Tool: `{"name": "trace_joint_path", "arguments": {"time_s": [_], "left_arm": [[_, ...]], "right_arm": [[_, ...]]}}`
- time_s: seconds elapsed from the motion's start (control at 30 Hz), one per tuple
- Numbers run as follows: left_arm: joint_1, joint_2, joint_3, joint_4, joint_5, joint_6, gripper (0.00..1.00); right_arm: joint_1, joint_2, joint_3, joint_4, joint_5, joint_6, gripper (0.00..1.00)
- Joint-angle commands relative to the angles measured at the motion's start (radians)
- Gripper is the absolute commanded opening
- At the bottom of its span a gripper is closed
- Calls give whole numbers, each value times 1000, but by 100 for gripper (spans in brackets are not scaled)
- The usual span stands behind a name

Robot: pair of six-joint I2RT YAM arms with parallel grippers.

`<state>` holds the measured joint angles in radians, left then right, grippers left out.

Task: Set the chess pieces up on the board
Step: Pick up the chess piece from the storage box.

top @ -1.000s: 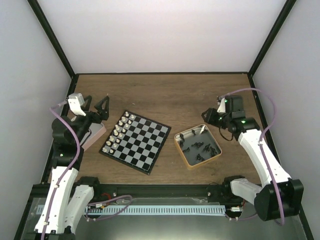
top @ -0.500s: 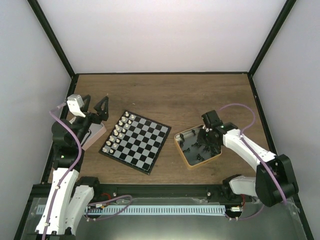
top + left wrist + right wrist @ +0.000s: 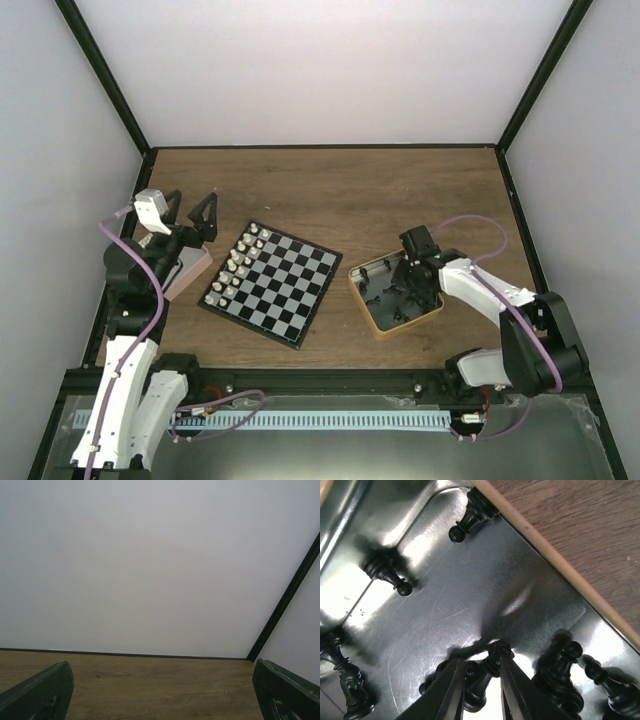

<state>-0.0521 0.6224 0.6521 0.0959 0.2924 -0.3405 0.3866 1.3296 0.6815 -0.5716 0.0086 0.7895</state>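
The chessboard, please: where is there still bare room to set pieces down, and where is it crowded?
The board is bare from its two rows of white pieces along the left edge across to the side facing the tin. Bare table lies beyond both. The tin is crowded: black pieces and the right gripper inside.

board (image 3: pixel 268 283): no letters or numbers could be read along its border — the top view was too small to tell
tin (image 3: pixel 470 595): bare shiny metal in the right wrist view, no stamp or print was legible
wall (image 3: pixel 150 555): plain and unmarked in the left wrist view
overall: no text, brand, number or sign was readable — in any view
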Motion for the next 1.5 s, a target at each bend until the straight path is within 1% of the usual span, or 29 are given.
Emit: {"name": "trace_joint_path", "arguments": {"time_s": [0.0,0.23,0.4,0.63,0.73,0.87,0.93,1.07,1.17,1.23,1.27,1.4,1.47], "left_arm": [[6,-5,-12,32,1,-6,100],[6,-3,-12,26,-2,-6,100],[5,-1,-12,26,-7,-6,100],[6,4,-13,26,-7,-6,100],[6,12,-12,26,1,-8,100],[6,38,-1,25,-3,-38,100],[6,84,28,8,33,-48,100],[4,211,62,5,155,-97,100],[0,319,79,22,301,-142,100],[-25,383,93,42,386,-179,99],[-47,408,98,48,402,-193,99],[-210,461,119,54,358,-201,98],[-295,488,137,59,364,-205,96]], "right_arm": [[5,25,-10,42,7,26,22],[5,54,-19,33,43,28,22],[6,82,-20,53,37,20,18],[5,111,-23,80,60,4,18],[5,109,-30,97,66,-4,11],[5,44,-40,135,78,1,10],[5,-20,-46,153,90,16,9],[5,-156,-45,195,85,26,9],[5,-232,-44,276,-14,-32,9],[5,-261,-35,311,-84,-45,9],[6,-274,-30,330,-115,-45,9],[8,-334,-39,423,-232,-13,9],[10,-361,-48,499,-294,16,9]]}}
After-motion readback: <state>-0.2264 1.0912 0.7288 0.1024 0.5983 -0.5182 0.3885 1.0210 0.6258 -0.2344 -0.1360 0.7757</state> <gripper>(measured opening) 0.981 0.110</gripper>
